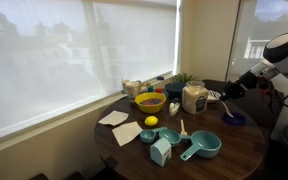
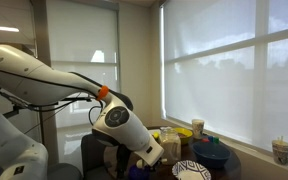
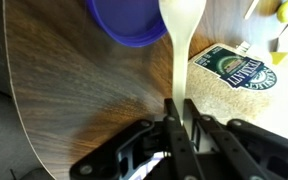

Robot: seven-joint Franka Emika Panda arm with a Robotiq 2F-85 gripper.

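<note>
Glossy white rounded arm links (image 2: 44, 65) with smooth shells; thin orange ring (image 2: 103, 92) at one joint, dark cable (image 2: 44, 103) alongside. Ends in matte black Robotiq gripper (image 3: 181, 108): angular linkage bars, slim flat fingers (image 3: 171, 120).

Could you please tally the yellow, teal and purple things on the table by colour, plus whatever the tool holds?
Yellow: 2, yellow bowl, lemon
Teal: 3, measuring cups
Purple: 1, purple bowl
In the tool: 1, white spoon
Total: 7
</note>
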